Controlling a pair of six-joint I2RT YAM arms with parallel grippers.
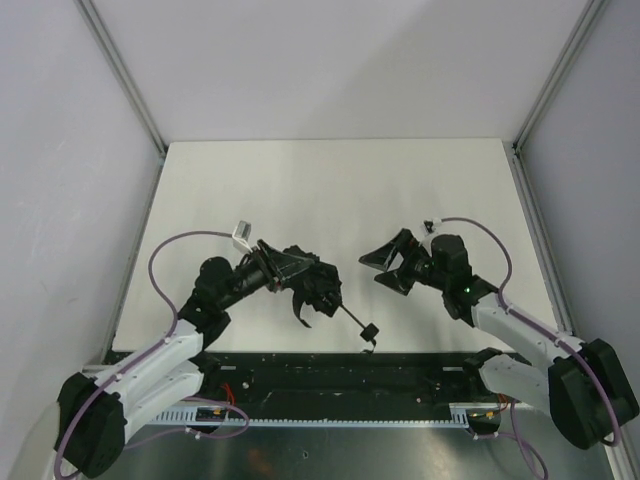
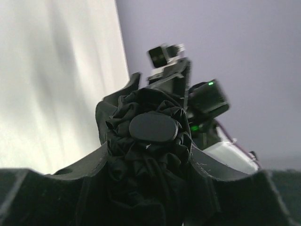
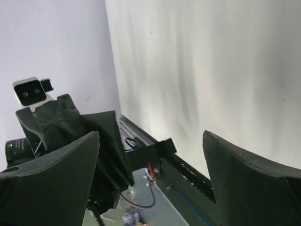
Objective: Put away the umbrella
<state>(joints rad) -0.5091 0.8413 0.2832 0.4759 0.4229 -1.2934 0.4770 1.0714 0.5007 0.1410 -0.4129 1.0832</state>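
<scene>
Umbrella [image 1: 308, 278] count for you: one, black, its canopy bunched into a crumpled bundle and held up over the near middle-left of the worktop [image 1: 300, 185]. A thin shaft [image 1: 348, 317] runs out of the bundle toward the near edge and ends in a small dark end piece [image 1: 367, 333]; you cannot tell whether that tip touches anything. You have two arms and two hands. Your left hand [image 1: 283, 266] is clamped on the bundle, a finger on either side of the ruffled fabric. Your left arm [image 1: 165, 355] reaches forward and bends inward, so that hand points to the right. Your right arm [image 1: 520, 330] bends inward the other way; the right hand [image 1: 380, 270] faces the umbrella with its jaws spread wide, holding nothing, a clear gap between it and the fabric.
</scene>
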